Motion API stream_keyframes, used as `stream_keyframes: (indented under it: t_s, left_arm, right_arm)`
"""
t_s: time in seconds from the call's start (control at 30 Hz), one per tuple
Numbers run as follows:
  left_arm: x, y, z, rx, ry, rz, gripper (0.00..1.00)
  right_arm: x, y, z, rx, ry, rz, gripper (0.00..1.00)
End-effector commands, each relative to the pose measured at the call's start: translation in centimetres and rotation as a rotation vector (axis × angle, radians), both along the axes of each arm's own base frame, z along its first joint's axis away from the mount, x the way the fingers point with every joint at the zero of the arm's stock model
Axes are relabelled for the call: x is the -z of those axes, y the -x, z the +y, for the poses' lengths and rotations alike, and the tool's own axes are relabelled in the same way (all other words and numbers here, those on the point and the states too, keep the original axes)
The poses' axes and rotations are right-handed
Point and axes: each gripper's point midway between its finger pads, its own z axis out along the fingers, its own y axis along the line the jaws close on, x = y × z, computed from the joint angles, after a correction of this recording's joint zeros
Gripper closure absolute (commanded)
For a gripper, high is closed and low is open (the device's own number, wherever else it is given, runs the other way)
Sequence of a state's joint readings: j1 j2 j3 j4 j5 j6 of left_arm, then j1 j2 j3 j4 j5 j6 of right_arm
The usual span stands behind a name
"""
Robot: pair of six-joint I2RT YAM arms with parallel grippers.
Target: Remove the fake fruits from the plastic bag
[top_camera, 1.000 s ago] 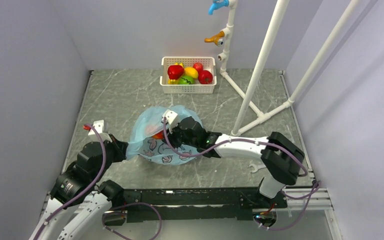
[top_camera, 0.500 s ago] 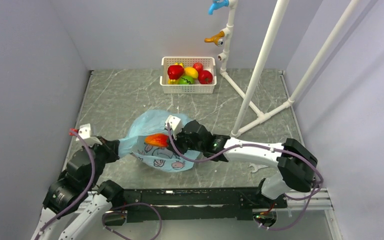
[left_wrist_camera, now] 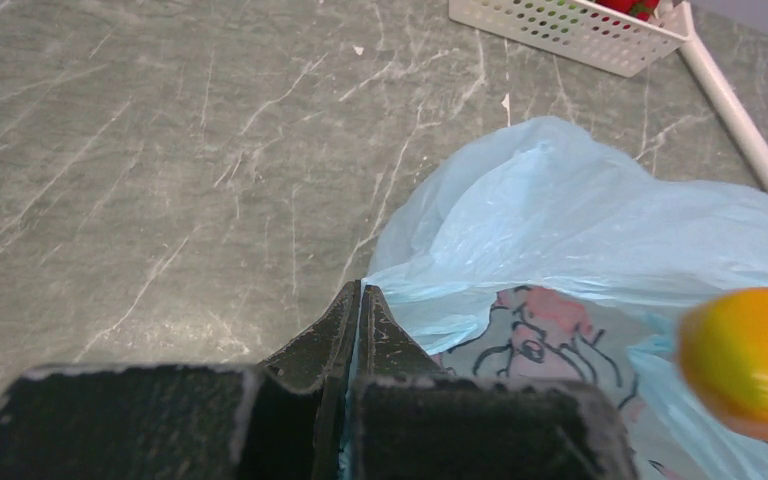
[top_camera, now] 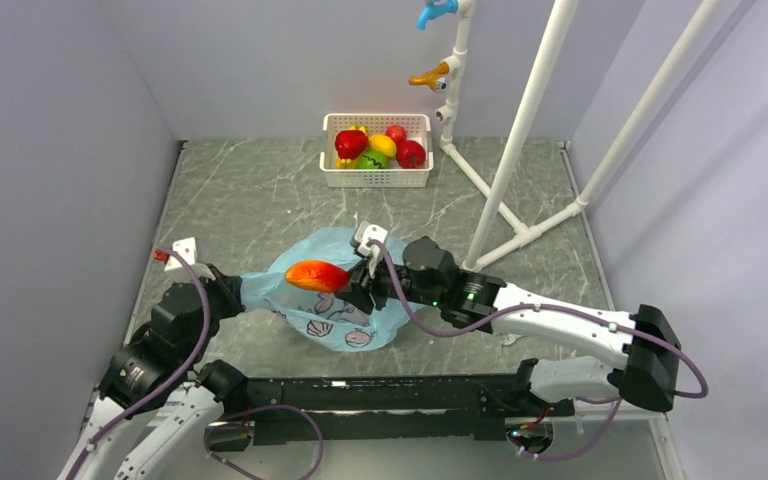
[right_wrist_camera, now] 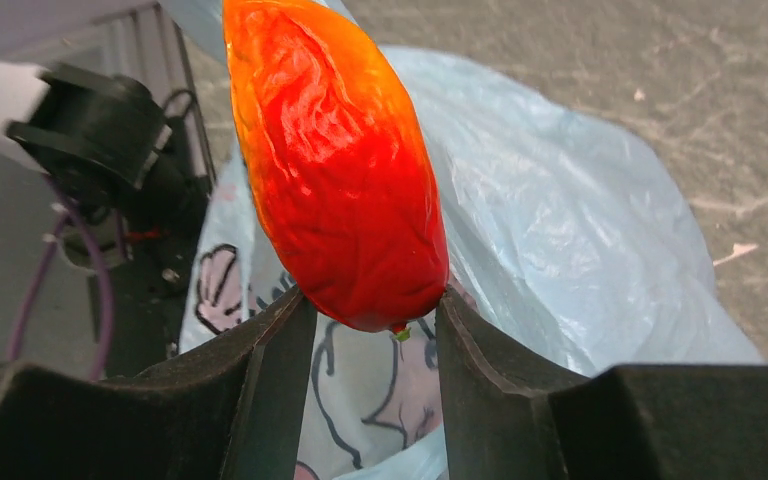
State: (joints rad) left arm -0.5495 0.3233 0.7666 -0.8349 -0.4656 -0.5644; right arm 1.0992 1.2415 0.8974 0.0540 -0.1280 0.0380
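Gripping the bag (left_wrist_camera: pixel 560 220) by its edge, left gripper (left_wrist_camera: pixel 360 300) fingers pinched closed; right gripper (right_wrist_camera: pixel 372 310) clasps an orange-red fruit (right_wrist_camera: pixel 335 170), apparently above the bag.

Plastic bag (left_wrist_camera: pixel 580 210): was thin, translucent light-blue film, crinkled, with a soft sheen.
Fake fruit (right_wrist_camera: pixel 335 170): was glossy orange-red plastic, its skin faintly wrinkled.
Right gripper fingers (right_wrist_camera: pixel 265 390): were matt black, finely grainy.
Table (top_camera: pixel 250 190): looked like smooth grey-green veined stone.
Basket (top_camera: pixel 375 178): was white perforated plastic.
Pipe frame (top_camera: pixel 530 110): was smooth white tubing.
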Motion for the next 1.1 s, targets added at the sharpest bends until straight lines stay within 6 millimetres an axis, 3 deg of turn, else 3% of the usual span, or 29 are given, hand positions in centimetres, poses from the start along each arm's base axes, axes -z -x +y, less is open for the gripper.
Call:
stream_keyframes:
  t_s: [0.0, 0.2, 0.4, 0.47, 0.6, 0.8, 1.07]
  left_arm:
    - [0.1, -0.5, -0.1, -0.001, -0.024, 0.005, 1.00]
    - [-0.1, -0.5, -0.2, 0.005, -0.031, 0.012, 1.00]
    - [-1.1, -0.4, -0.9, 0.052, -0.014, -0.011, 1.00]
    - [-1.2, -0.3, -1.1, 0.065, -0.014, -0.007, 1.00]
    - [-0.9, 0.2, 0.0, 0.028, -0.040, 0.011, 1.00]
    - [-1.3, 0.8, 1.0, -0.008, -0.028, -0.024, 1.00]
    - [-1.6, 1.5, 2.9, -0.099, -0.001, -0.061, 1.00]
  right_arm:
    - [-6.5, 1.1, 0.4, -0.044, -0.191, -0.027, 0.92]
    - [-10.4, -0.5, 1.0, 0.020, -0.260, -0.064, 0.96]
    - [-12.0, 0.5, 4.5, -0.104, -0.341, -0.012, 0.96]
    - [-12.8, -0.6, 5.3, -0.064, -0.358, 0.005, 0.94]
    - [-13.3, -6.1, 5.3, 0.172, -0.339, -0.010, 0.94]
    - [-11.5, -15.0, 2.8, 0.508, -0.278, -0.098, 0.94]
    - [-6.1, -27.5, 0.5, 0.743, -0.146, -0.119, 0.92]
